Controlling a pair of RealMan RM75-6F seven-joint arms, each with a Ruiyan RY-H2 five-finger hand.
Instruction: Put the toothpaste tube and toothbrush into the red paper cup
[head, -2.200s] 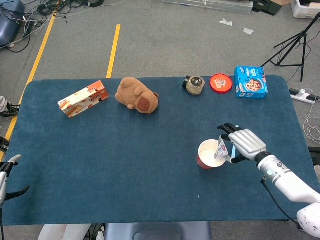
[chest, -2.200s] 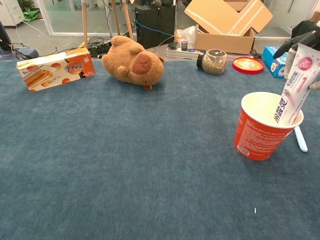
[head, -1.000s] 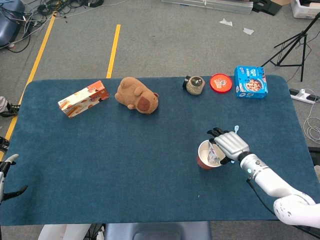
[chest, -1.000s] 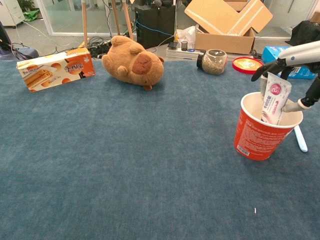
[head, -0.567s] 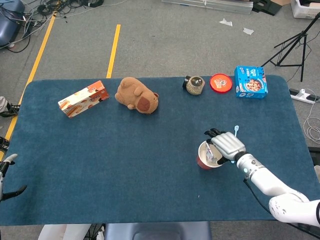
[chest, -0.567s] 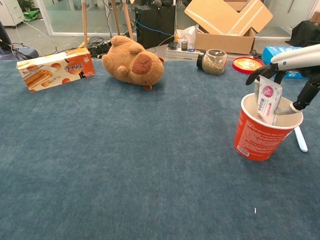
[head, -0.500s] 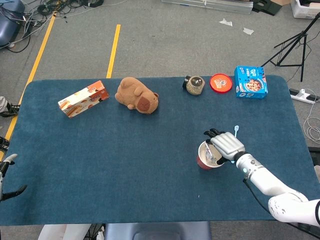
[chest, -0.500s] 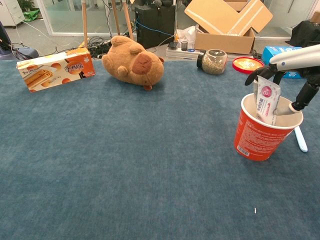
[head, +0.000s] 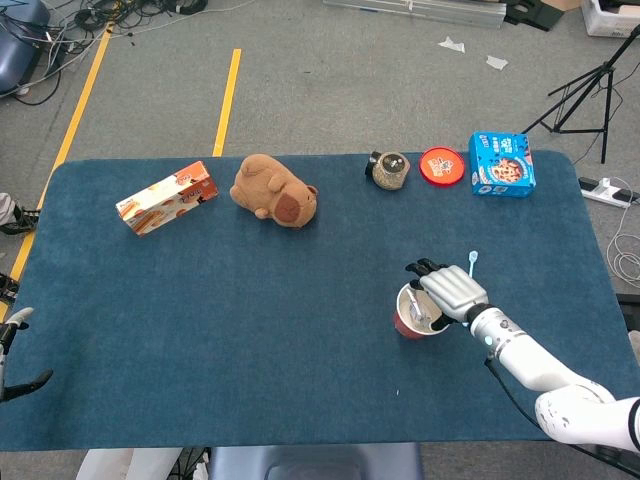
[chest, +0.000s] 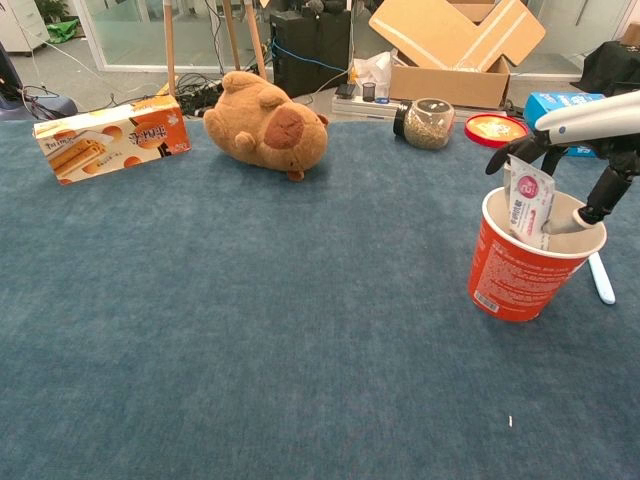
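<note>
The red paper cup stands on the right part of the blue table. The white toothpaste tube sits upright inside it, leaning towards the left rim. My right hand hovers over the cup's right side with its fingers spread; the fingers reach past the tube's top and the thumb hangs down by the right rim. The light blue toothbrush lies on the table just right of the cup. My left hand is at the table's near left corner, fingers apart and empty.
Along the far edge lie an orange biscuit box, a brown plush animal, a glass jar, a red lid and a blue cookie box.
My right hand carried the toothpaste tube leftward and lowered it into the cup. Its fingers and thumb are still around the tube, which tipped left. The left hand stayed put.
</note>
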